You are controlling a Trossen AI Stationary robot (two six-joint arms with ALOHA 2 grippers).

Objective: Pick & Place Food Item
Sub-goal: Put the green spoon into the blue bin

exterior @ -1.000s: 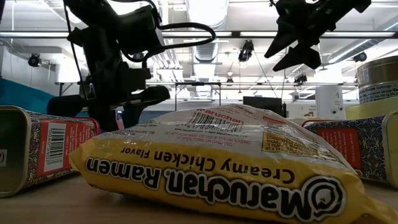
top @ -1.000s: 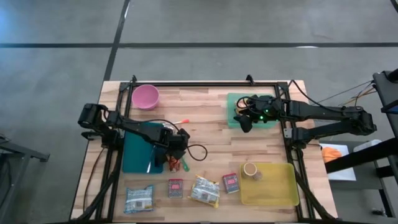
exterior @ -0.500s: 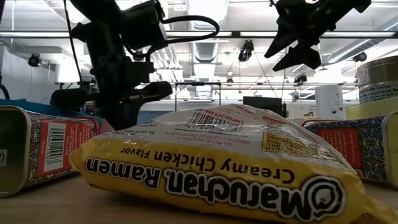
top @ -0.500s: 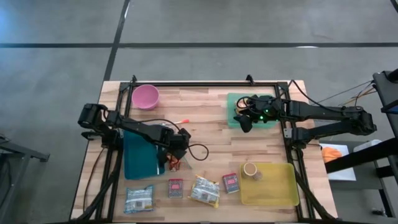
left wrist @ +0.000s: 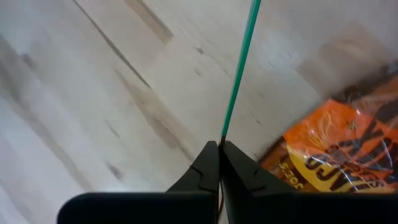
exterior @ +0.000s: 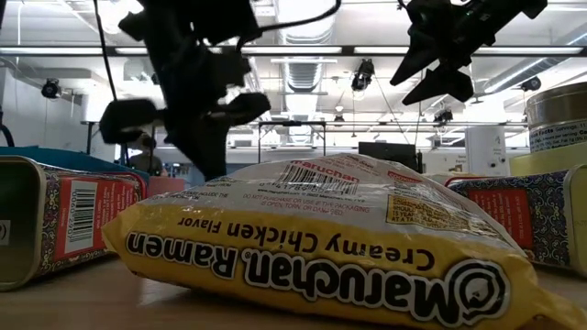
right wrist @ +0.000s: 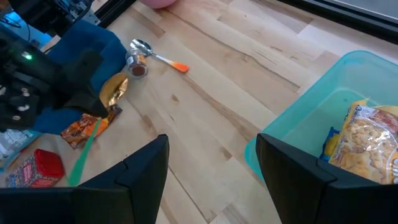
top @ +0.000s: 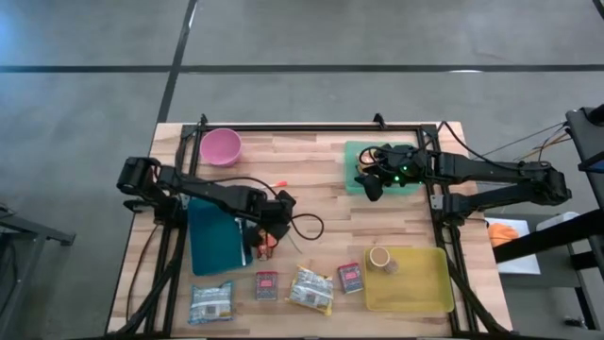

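Our left gripper [left wrist: 220, 147] pinches only the thin green stick [left wrist: 239, 68], the orange snack packet [left wrist: 336, 155] loose beside our closed fingertips, so it may stay behind.

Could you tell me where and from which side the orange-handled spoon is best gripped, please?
Grip the spoon across its thin shaft, between the shiny bowl and the orange tip, coming straight down from above. It lies flat on the table with bare wood either side of the shaft, leaving room to straddle it.
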